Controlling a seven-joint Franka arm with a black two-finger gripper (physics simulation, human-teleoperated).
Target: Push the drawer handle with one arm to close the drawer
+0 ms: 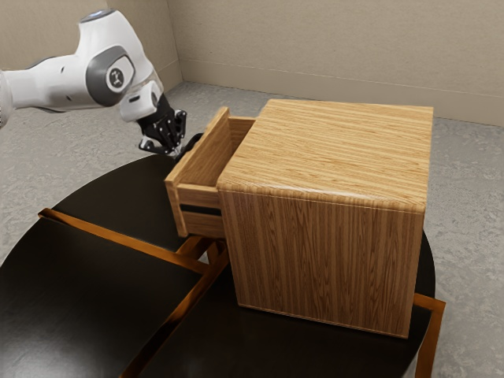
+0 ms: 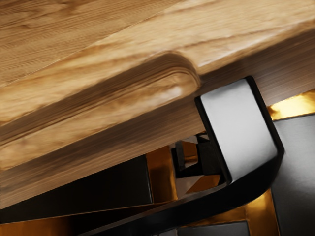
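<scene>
Gripper (image 1: pixel 172 148), grip state undeterminable, stands beside the handle (image 1: pixel 190 144) of the drawer (image 1: pixel 206 167) projecting from the cabinet (image 1: pixel 327 150); an off-centre push could slide off the curved handle or skew the drawer into jamming.

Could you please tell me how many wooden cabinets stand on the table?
1: the cabinet stands on the round black table, its open drawer toward the exterior view's left.

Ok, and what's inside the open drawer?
In the drawer, the inner face of its front panel and the far side wall show. The rear sits inside the cabinet, so anything back there is hidden; I can't make out the bottom.
</scene>
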